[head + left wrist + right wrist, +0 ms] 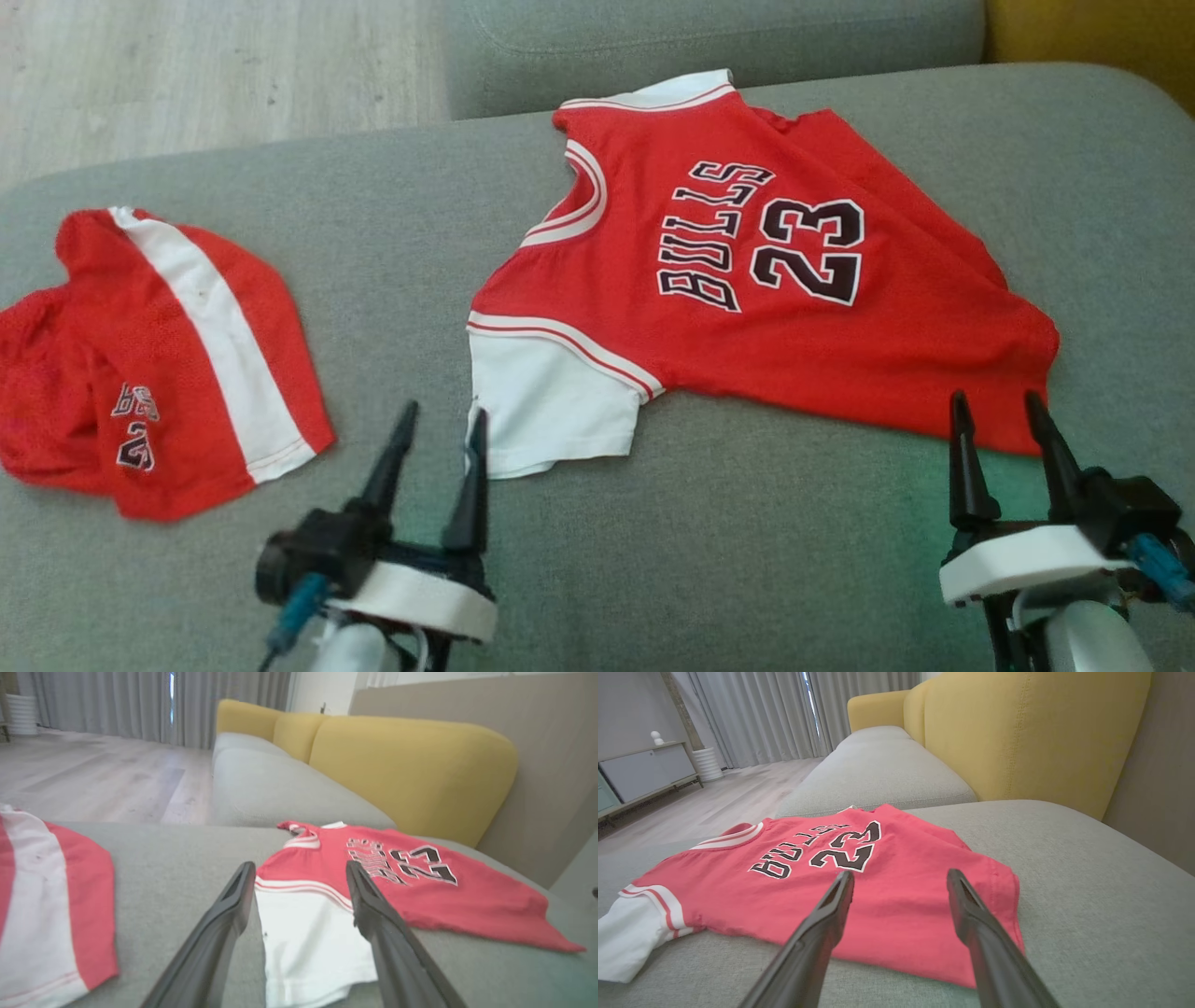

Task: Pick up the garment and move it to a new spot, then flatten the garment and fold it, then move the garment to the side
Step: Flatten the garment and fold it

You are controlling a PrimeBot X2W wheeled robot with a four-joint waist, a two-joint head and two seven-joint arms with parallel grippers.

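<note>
Left gripper (443, 411) — fingers apart, by the white sleeve (541, 411) | right gripper (994, 397) — fingers apart, at the edge of the red shirt (840, 355)

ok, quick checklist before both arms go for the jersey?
1. Left gripper and right gripper open: ok.
2. Left gripper lined up on the white sleeve: ok.
3. Right gripper lined up on the jersey near edge: ok.
4. Fingers touching fabric: cannot tell.
5. Jersey lying flat: not ok, creased along its far side.
6. Shorts apart from the jersey: ok, bare cushion between them.
</note>
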